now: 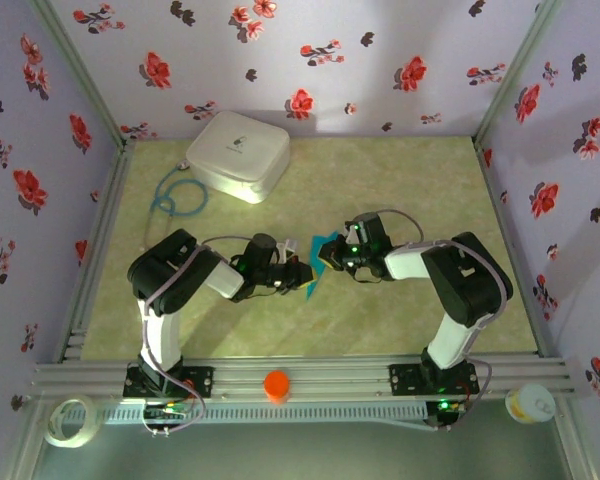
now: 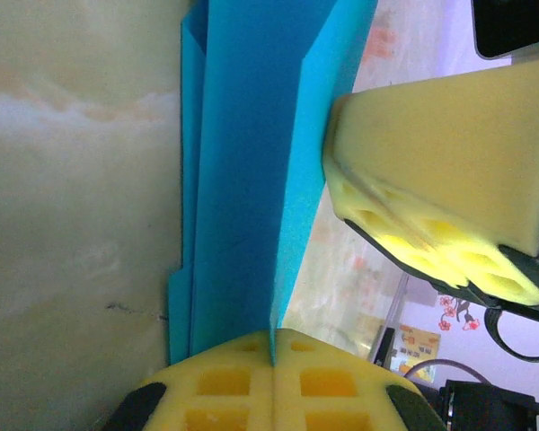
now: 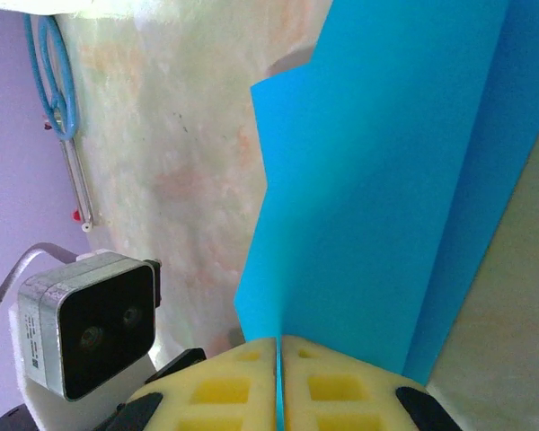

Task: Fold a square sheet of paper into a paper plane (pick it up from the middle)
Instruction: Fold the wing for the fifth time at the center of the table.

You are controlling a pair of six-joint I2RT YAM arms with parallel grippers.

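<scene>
Overhead, the pale green bench point(image 1: 380, 190) sat between flowered walls point(image 1: 330, 50), a white box point(image 1: 238, 153) near its back. Mid-bench, the left end effector point(image 2: 272, 346) and right end effector point(image 3: 278, 346) each clenched the folded blue paper point(image 2: 251, 180) between them.

Black-and-white jointed arms point(image 1: 162, 322) with thin grey cables point(image 1: 225, 239) and yellow foam fingers point(image 3: 225, 391).

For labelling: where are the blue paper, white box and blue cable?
blue paper point(image 3: 377, 180), right wrist view, flat face
white box point(image 1: 238, 153), top external view, lid centre
blue cable point(image 1: 166, 204), top external view, its coil
</scene>
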